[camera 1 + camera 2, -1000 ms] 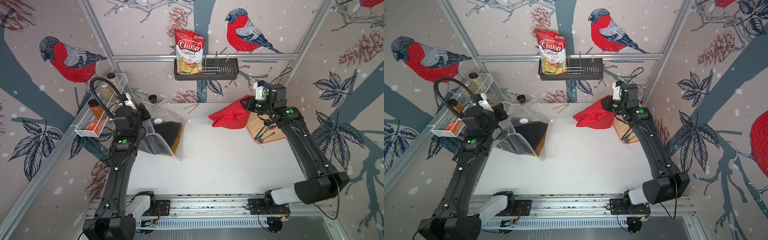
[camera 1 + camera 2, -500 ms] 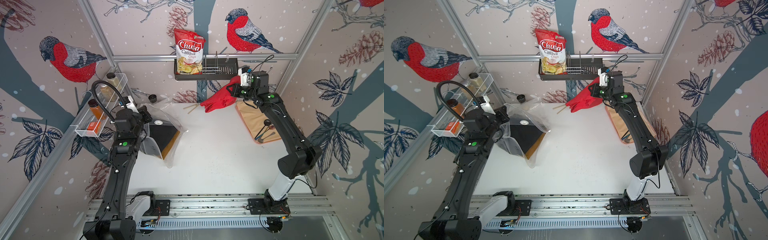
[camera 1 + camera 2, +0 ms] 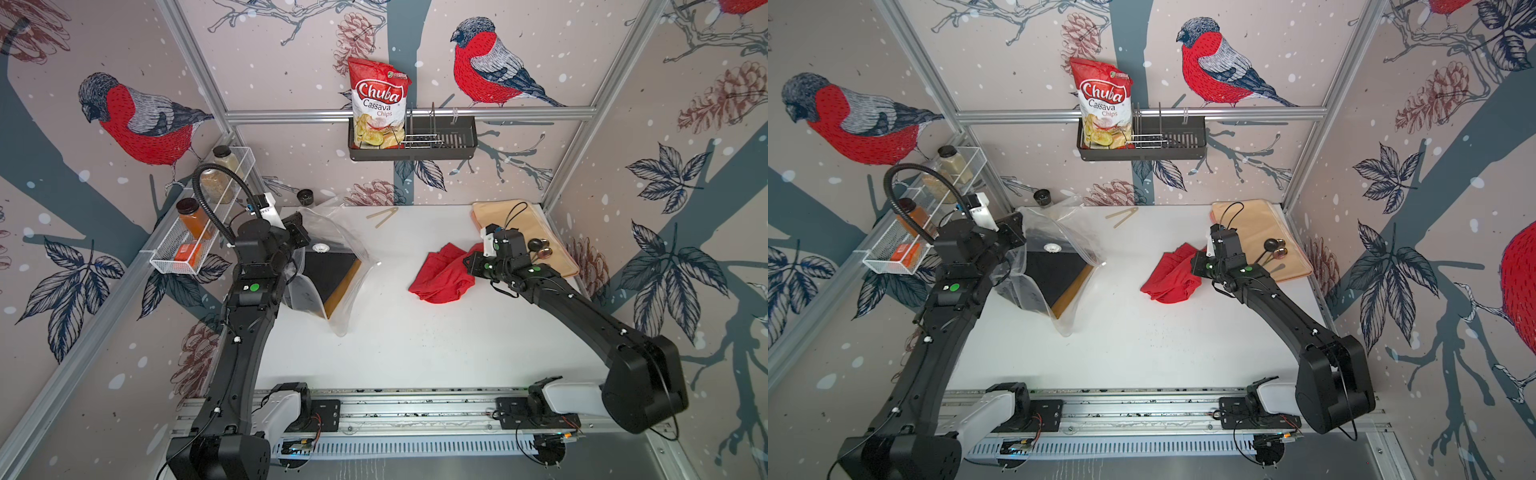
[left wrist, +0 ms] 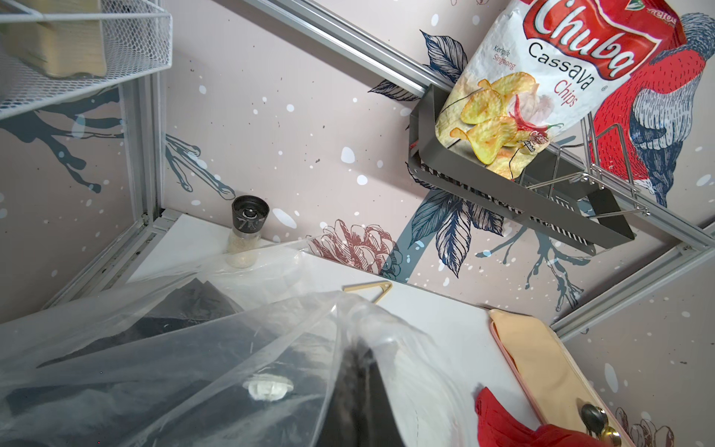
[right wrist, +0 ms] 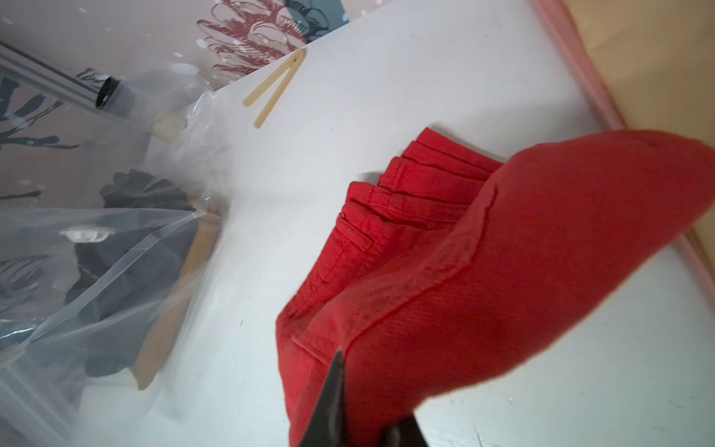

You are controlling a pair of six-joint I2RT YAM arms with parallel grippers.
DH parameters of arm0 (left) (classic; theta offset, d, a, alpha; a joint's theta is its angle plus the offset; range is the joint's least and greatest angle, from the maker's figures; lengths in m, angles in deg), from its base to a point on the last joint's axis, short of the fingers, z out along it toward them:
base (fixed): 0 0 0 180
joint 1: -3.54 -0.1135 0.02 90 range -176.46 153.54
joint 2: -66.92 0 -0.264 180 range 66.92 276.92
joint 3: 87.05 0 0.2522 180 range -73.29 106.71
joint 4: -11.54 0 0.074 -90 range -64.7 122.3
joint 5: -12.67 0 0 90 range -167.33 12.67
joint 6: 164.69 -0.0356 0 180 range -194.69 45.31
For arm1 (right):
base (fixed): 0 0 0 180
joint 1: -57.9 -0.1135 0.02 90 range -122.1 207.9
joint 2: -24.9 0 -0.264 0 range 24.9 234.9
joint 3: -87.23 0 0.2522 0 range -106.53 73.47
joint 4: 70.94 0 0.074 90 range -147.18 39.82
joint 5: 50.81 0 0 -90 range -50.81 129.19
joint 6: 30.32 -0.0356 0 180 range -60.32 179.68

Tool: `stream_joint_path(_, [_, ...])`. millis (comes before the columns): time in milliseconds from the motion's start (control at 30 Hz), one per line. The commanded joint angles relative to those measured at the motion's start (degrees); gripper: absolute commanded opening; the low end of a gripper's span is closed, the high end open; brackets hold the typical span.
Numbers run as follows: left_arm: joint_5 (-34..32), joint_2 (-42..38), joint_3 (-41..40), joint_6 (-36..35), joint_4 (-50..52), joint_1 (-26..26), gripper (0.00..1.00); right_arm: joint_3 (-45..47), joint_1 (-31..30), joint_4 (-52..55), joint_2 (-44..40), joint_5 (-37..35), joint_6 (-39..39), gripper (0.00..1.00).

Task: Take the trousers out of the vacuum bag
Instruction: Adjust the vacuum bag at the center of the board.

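Table [image 3: 415, 345] first: white, with an arm working at each side of it. On its left side lies the vacuum bag [image 3: 347, 245], clear and crinkled. One edge is lifted off the surface by the left gripper [image 3: 298, 230], whose jaws are pressed together on the plastic. Which end of the bag is the opening I cannot tell. Inside, the black trousers [image 3: 328, 270] lie flat under the round white valve [image 3: 321, 248], and the mustard trousers [image 3: 341, 289] show as a strip beneath them. Neither has left the bag.

Red trousers [image 3: 442, 276] are what has changed. Half a second ago they hung high in the air near the back wall. Now they sit crumpled on the table right of centre, just beside the peach mat [image 3: 519, 220] and well apart from the bag. The right gripper [image 3: 471, 266] is clamped on a fold of them. In the right wrist view the cloth drapes over the jaws while the pleated end rests on the surface.

By my judgement, one pair of three is out and set down. What remains is to let go of the red cloth and go back for the black pair, while the left arm keeps the bag raised
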Motion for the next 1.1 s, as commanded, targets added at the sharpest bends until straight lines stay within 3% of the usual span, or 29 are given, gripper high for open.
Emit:
stream_joint_path(0, [-0.07,-0.15,0.55,-2.27,-2.81,1.7,0.0,1.56,1.68,-2.18,-0.88,-4.39,-2.59,0.0])
stream_joint_path(133, [-0.84,-0.11,0.86,-2.96,-2.12,2.83,0.0,3.78,2.11,-0.17,-0.87,-3.81,-4.47,0.0])
stream_joint_path(233, [-0.89,0.35,1.4,-3.39,-1.65,3.43,0.0,6.64,1.37,0.25,-2.19,-2.89,-6.72,0.1])
stream_joint_path(433, [-1.0,1.31,2.12,-3.8,-1.26,4.27,0.0,9.71,-1.78,3.81,-6.98,-7.78,-10.04,0.51])
stream_joint_path(500, [-0.76,1.58,2.42,-4.0,-1.0,4.46,0.0,9.91,-2.55,5.7,-8.23,-9.23,-10.43,0.59])
stream_joint_path(767, [3.61,2.72,3.34,-6.44,-0.11,5.75,0.0,5.57,-8.64,14.31,-10.78,-19.41,-9.87,0.65])
stream_joint_path(967, [1.76,3.45,4.06,-8.8,0.91,9.93,0.0,5.24,-10.27,12.38,-9.4,-19.26,-9.69,0.65])
stream_joint_path(1067, [1.51,3.45,4.15,-9.56,1.07,11.88,0.0,5.04,-10.86,9.13,-8.22,-15.28,-7.67,0.63])
